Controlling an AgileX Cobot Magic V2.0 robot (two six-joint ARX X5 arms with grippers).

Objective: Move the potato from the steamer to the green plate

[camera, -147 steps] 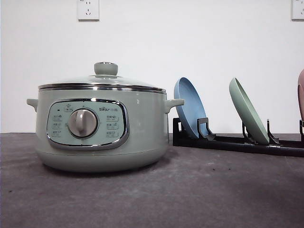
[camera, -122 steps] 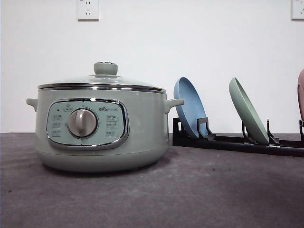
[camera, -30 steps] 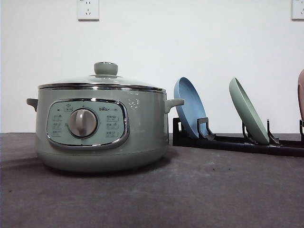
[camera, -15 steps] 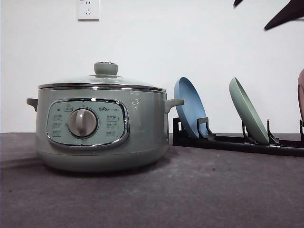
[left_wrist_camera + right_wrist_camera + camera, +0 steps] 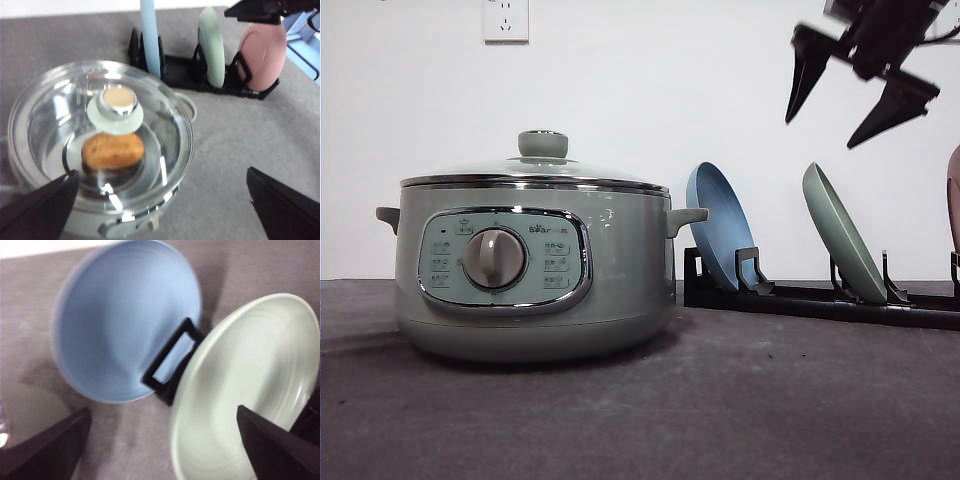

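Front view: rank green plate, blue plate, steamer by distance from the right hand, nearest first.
1. Green plate: just below the right hand, upright in the rack on the right side.
2. Blue plate: next slot over to the left in the same rack.
3. Steamer: farthest, on the table's left side, lid on.

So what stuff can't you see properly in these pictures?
- Front view: the potato is hidden by the steamer wall.
- Front view: a pink plate is cut off by the right edge.
- Front view: the control panel's tiny labels are unreadable.
- Right wrist view: the green plate is blurred.
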